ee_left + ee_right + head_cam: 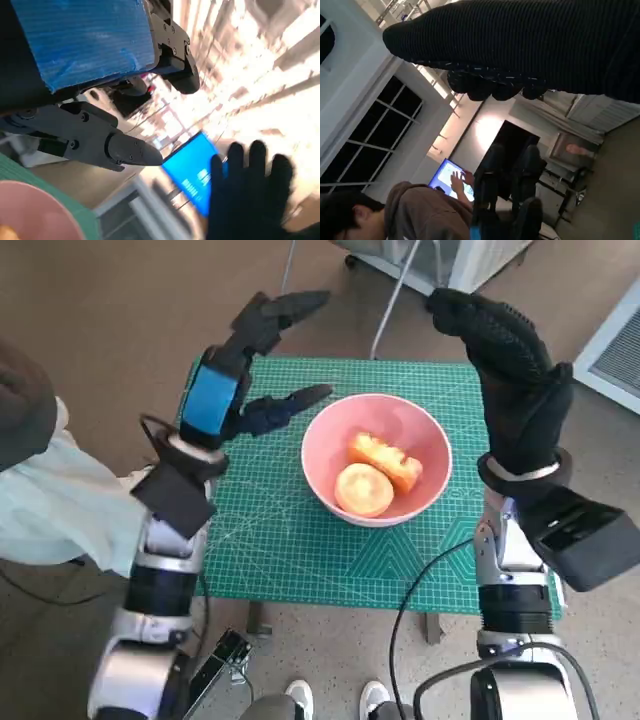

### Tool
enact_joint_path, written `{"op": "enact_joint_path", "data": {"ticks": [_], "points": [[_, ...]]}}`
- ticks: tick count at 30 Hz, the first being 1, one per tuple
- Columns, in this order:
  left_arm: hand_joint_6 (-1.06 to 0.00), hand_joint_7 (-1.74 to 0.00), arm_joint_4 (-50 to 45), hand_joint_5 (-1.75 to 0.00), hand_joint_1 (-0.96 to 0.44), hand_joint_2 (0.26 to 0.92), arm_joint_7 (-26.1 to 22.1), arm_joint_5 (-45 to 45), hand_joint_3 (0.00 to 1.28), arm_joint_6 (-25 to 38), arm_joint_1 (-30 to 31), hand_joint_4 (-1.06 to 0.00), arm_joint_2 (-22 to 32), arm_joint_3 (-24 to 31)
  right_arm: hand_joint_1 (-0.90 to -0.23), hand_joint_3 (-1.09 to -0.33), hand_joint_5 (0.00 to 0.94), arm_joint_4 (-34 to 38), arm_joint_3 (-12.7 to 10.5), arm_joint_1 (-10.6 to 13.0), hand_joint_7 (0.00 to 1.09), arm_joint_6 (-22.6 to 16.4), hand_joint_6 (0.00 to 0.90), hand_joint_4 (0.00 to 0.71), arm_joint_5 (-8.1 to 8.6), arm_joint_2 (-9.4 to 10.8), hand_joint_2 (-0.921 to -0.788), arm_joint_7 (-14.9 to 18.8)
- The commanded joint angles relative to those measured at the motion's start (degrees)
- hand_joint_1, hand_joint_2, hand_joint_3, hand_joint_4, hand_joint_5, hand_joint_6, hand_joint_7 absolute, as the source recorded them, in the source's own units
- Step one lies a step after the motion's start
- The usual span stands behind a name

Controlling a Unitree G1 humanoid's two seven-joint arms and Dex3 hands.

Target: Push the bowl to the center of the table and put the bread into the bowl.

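Blue tape marks the back of the left hand (232,368), which is raised in the upper left of the head view, left of the bowl (376,458). Its black fingers (292,306) are spread wide apart and nothing is held between them; one points toward the top centre of the frame, another (290,403) reaches toward the bowl's rim without touching it. In the left wrist view the same fingers (131,150) are seen parted, with the bowl's pink rim (35,215) in the lower left corner.

The right hand (512,368) is held upright in the upper right of the head view, its gloved fingers extended and slightly curved over, and nothing is gripped. It is also seen in the lower right of the left wrist view (252,195), fingers apart.

The pink bowl is set near the middle of the green mat (280,540) that covers the table. Two pieces of bread lie inside it: a round one (363,489) toward the lower side and a longer one (387,461) touching it above.

Brown floor (110,310) surrounds the table. A pale trouser leg is seen at the left edge. In the right wrist view a person (415,212) in a brown top appears at the bottom left, beside a lit blue screen (451,181).
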Motion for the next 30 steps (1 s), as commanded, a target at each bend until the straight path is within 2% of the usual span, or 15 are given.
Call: {"op": "enact_joint_path", "data": {"ticks": [1, 6, 22, 30], "points": [[-0.2, -0.62, -2.89, -0.2, -0.31, 0.921, -0.29, -2.78, 0.15, 0.31, 0.98, -0.31, -0.71, 0.85, -0.678, -0.751, 0.054, 0.32, 0.15, 0.13, 0.79, 0.45, -0.001, 0.251, -1.6, 0.09, -0.921, -1.39], [-0.16, -0.67, -3.22, -0.21, -0.3, 0.921, -0.51, -4.01, 0.17, 0.39, 1.1, -0.3, -0.94, 1.07, -0.676, -0.761, 0.05, 0.77, 0.26, -0.29, 0.79, 0.72, -0.001, 0.247, -2.06, 0.01, -0.921, -1.64], [-0.13, -0.7, -3.87, -0.19, -0.32, 0.921, -0.09, -4.09, 0.18, 0.09, 1.18, -0.28, -0.34, 1.71, -0.698, -0.764, 0.047, 0.87, 0.54, -0.75, 0.77, 1.63, -0.001, 0.25, -0.94, -0.29, -0.921, -0.5], [-0.13, -0.69, -4.49, -0.18, -0.32, 0.921, -0.6, -4.79, 0.18, 0.38, 1.23, -0.28, -0.24, 1.91, -0.7, -0.763, 0.046, 0.03, 0.74, -0.67, 0.77, 2.09, -0.001, 0.25, -1.08, -0.4, -0.921, -0.55]]}}
